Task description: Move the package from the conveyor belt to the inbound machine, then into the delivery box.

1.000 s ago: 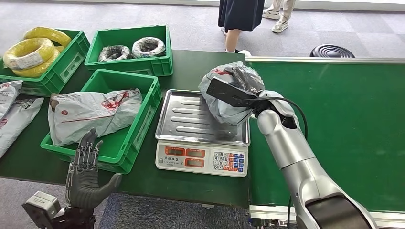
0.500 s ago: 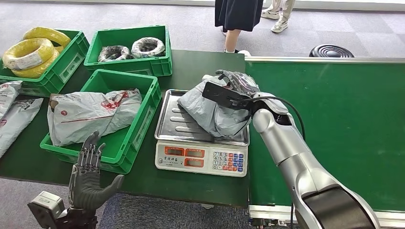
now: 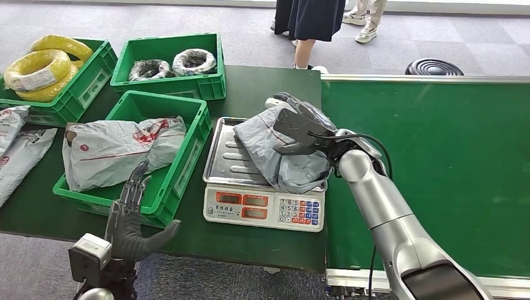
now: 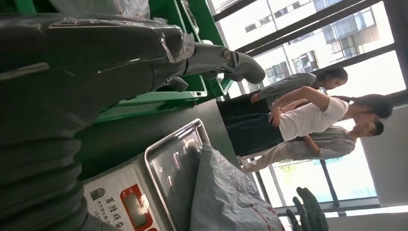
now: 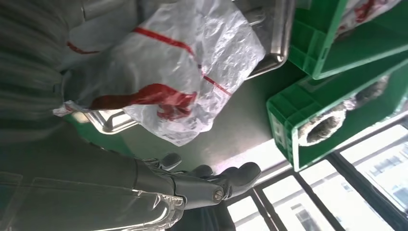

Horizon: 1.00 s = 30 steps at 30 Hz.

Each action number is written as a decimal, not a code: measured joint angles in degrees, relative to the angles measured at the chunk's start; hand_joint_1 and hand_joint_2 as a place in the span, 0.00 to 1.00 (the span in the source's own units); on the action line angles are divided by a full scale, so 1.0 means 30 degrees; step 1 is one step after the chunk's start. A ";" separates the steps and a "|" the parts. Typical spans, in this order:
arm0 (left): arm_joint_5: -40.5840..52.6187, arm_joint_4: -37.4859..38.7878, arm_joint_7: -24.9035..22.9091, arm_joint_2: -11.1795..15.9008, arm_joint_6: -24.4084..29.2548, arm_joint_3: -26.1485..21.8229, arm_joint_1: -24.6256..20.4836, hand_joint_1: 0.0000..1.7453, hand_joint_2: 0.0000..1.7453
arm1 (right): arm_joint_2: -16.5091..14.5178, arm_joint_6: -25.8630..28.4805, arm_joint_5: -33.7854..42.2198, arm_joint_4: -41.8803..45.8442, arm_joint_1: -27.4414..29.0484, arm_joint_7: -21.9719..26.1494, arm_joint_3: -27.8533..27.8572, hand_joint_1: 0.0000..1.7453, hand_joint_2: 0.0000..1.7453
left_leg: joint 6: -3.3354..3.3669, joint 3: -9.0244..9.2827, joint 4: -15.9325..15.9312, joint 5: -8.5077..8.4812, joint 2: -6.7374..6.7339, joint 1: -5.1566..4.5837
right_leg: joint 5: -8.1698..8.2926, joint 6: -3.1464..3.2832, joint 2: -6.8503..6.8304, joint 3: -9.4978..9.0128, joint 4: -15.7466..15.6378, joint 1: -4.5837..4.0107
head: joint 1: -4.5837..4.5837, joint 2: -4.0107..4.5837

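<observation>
The right hand (image 3: 299, 122) lies on the far right part of the grey package (image 3: 275, 147), and its wrist camera block covers most of the fingers in the head view, so I cannot tell if the fingers hold the plastic or are only resting on it. In the right wrist view the dark fingers (image 5: 211, 180) are stretched out beside the crumpled package (image 5: 187, 67) with its red print, and nothing is between them there, but the thumb side is cut off by the grey cover. The package lies on the steel tray of the scale (image 3: 265, 177), with its right edge hanging a little over the tray toward the green conveyor belt (image 3: 437, 162). The scale's displays are too small to read. The left hand (image 3: 132, 215) is low at the near table edge, just in front of the green crate (image 3: 187, 162), with fingers apart and holding nothing. This crate contains another grey package (image 3: 119, 150). Two more crates stand behind: one with yellow coils (image 3: 44, 65), one with wrapped dark coils (image 3: 172, 62). A person (image 3: 312, 25) stands beyond the table, visible in the head view from the skirt down.
</observation>
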<state>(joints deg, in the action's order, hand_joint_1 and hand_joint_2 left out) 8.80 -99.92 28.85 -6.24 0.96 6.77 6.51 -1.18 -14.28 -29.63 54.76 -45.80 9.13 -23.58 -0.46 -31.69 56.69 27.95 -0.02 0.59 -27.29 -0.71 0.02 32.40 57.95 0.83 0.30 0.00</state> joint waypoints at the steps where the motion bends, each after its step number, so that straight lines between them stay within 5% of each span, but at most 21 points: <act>1: 0.0406 0.0004 -0.0268 0.0027 0.0089 0.0149 -0.0325 0.00 1.00 | 0.0188 0.0046 0.0248 0.0563 0.0310 0.0159 0.0068 0.00 1.00 | 0.0000 0.0001 0.0002 0.0000 0.0007 0.0000 | 0.0000 0.0000 -0.0001 -0.0003 -0.0001 0.0000 | 0.0000 0.0000; 8: 0.2835 0.0504 -0.1766 0.0202 0.0881 0.1381 -0.2588 0.00 1.00 | 0.1595 0.1499 0.1923 0.4396 0.3219 0.2445 0.1440 0.00 1.00 | 0.0002 0.0009 0.0017 0.0001 0.0035 -0.0001 | 0.0002 -0.0003 -0.0021 -0.0010 -0.0007 0.0005 | 0.0002 0.0000; 14: 0.4731 0.2291 -0.3723 0.0337 0.1474 0.2942 -0.5039 0.00 1.00 | 0.2373 0.4029 0.4765 0.7839 0.7419 0.5650 0.4430 0.00 1.00 | 0.0008 -0.0004 0.0023 0.0007 0.0111 -0.0002 | -0.0002 -0.0006 -0.0083 -0.0011 -0.0017 0.0006 | 0.0002 0.0000; 22: 0.6679 0.7267 -0.5971 -0.0601 0.0872 0.5477 -0.8964 0.00 1.00 | 0.1961 0.7005 0.6940 1.3837 1.6225 0.9360 0.9307 0.00 1.00 | 0.0014 -0.0074 0.0024 0.0028 0.0186 -0.0003 | -0.0031 -0.0026 -0.0176 -0.0001 -0.0028 0.0012 | -0.0009 0.0000; 30: 0.6431 1.1881 -0.6176 -0.2385 0.0515 0.7040 -1.1850 0.00 1.00 | 0.0999 0.7197 0.7126 1.6168 1.9113 0.9531 1.0739 0.00 1.00 | 0.0013 -0.0059 0.0027 0.0027 0.0107 -0.0005 | -0.0011 -0.0023 -0.0094 0.0011 -0.0028 0.0014 | -0.0007 0.0000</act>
<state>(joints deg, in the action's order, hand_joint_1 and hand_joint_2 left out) 28.09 -64.28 10.32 -13.40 2.51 27.89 -29.04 1.82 7.31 -8.25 103.26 11.54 37.72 8.64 -0.42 -31.87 56.77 28.03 0.30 0.57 -27.33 -0.78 -0.27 32.43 57.86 0.87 0.27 0.00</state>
